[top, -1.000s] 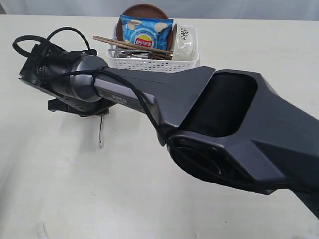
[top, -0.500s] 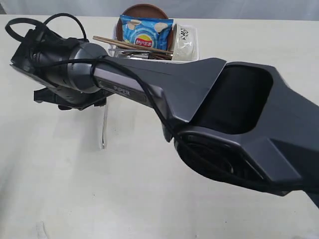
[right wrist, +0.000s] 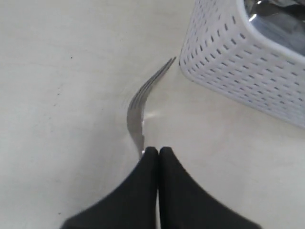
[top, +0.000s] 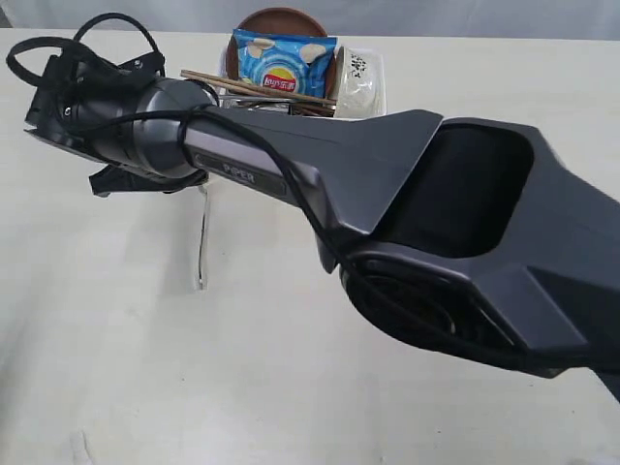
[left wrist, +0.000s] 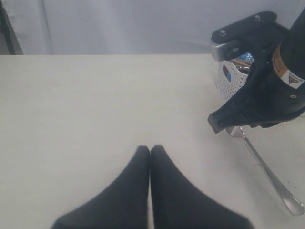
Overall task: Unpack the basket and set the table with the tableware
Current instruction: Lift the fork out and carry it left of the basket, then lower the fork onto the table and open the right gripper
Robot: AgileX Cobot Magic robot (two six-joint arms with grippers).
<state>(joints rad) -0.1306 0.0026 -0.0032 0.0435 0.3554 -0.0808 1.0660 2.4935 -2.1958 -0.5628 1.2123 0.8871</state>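
Table (top: 116, 368) of pale cream bears the white perforated basket (right wrist: 228, 62). Right gripper (right wrist: 158, 151) hangs just beside the basket, fingertips pressed together over the steel fork (right wrist: 136, 107), which lies flat by the basket's wall. Left gripper (left wrist: 150, 149), farther from the basket, is likewise closed, empty.

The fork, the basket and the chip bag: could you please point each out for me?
fork (right wrist: 135, 114), right wrist view, on the base of its prongs.
basket (right wrist: 238, 62), right wrist view, on its perforated side wall.
chip bag (top: 284, 63), exterior view, on its front.
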